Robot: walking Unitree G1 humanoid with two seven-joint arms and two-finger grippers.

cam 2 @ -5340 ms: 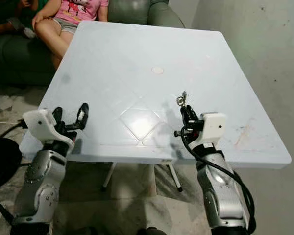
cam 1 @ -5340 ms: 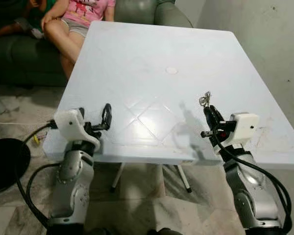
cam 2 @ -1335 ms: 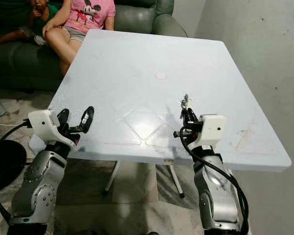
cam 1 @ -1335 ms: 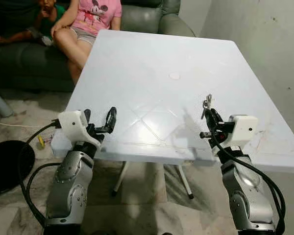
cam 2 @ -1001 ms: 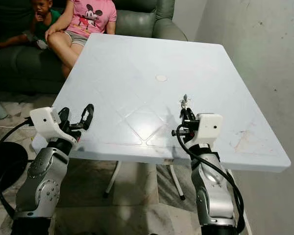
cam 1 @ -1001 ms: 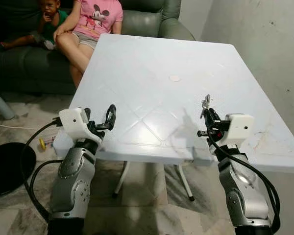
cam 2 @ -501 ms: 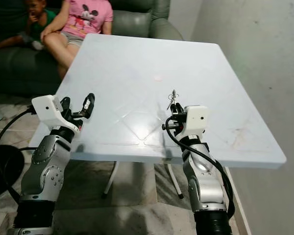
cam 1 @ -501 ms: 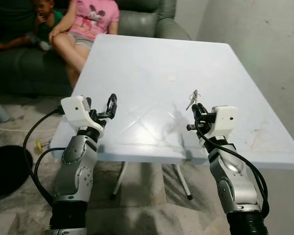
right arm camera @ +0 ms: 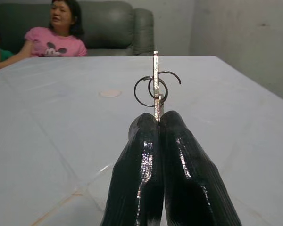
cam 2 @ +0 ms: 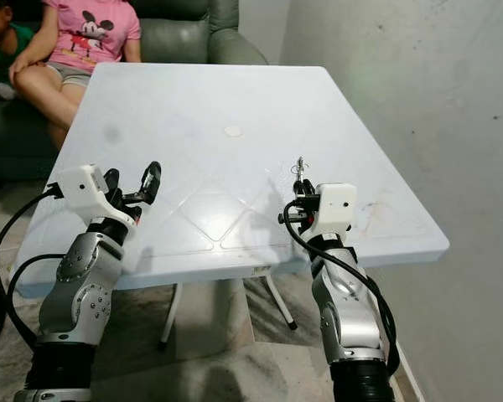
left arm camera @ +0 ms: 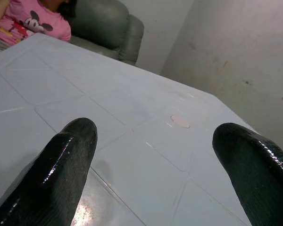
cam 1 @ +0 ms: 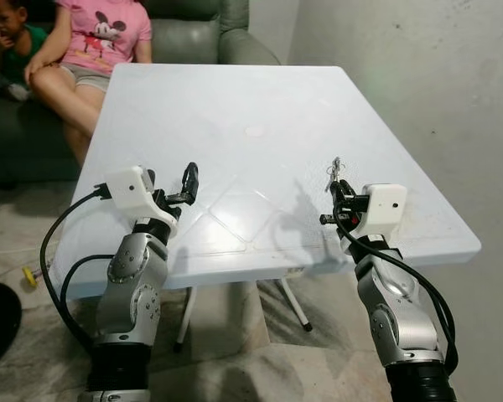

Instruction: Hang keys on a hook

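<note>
The view is swinging toward the wall at frame right; the right tool (cam 1: pixel 339 192) is still pinching the keys (right arm camera: pixel 155 88) above the desk (cam 1: pixel 260 92), left tool (cam 1: pixel 187 182) spread, hook unseen.

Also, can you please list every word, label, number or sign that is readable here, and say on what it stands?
No readable text anywhere.
Person's pink shirt: a cartoon mouse print, no words legible.
Keys in the right gripper: no marking readable.
Table: plain.
</note>
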